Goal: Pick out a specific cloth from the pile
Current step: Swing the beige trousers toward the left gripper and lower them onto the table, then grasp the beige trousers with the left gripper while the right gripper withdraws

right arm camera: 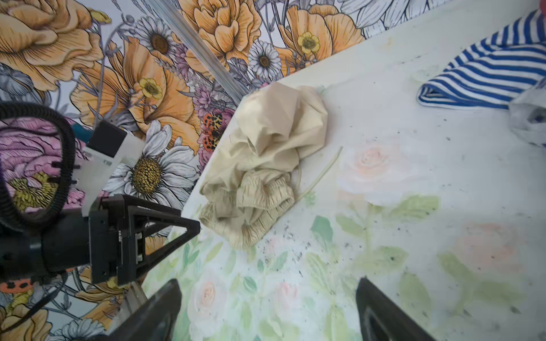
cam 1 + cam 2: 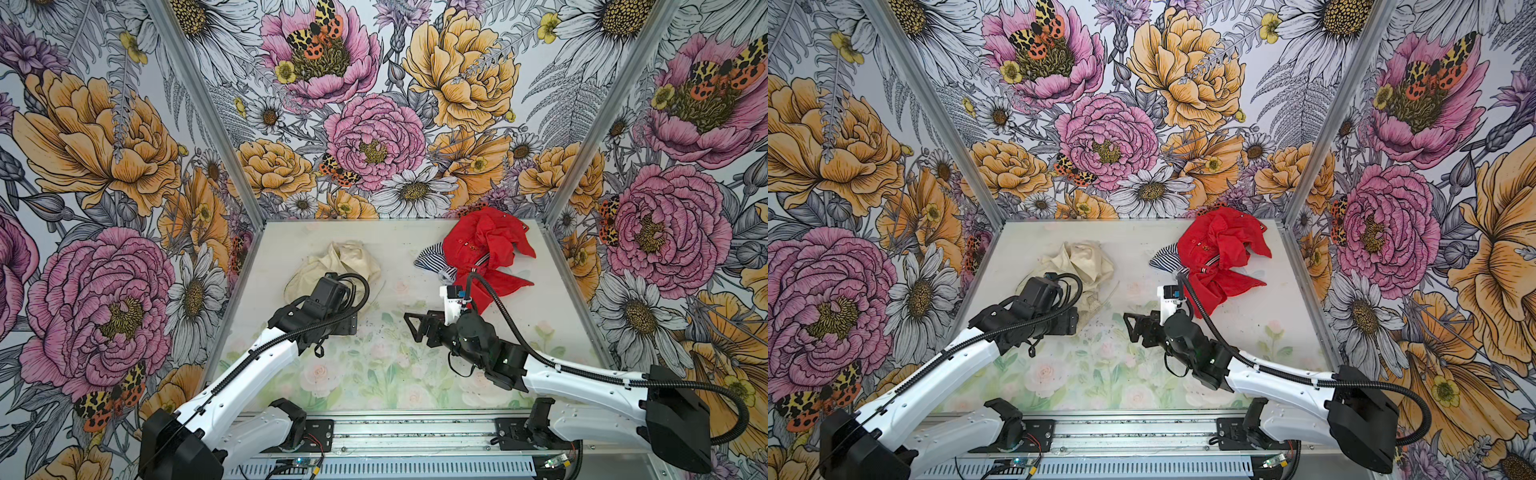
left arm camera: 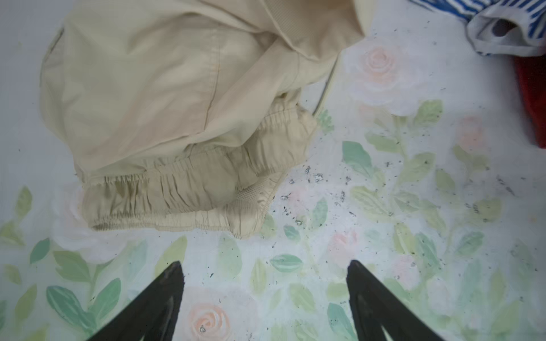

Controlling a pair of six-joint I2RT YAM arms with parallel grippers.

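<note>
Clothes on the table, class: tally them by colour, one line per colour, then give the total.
Cream: 1, the cloth
Red: 1, the jacket
Navy-and-white striped: 1, the small piece
Total: 3

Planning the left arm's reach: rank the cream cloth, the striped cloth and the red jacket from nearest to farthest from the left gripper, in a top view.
1. cream cloth, left half of the table, just ahead of the left gripper.
2. striped cloth, right of middle, against the jacket.
3. red jacket, back right.
</note>
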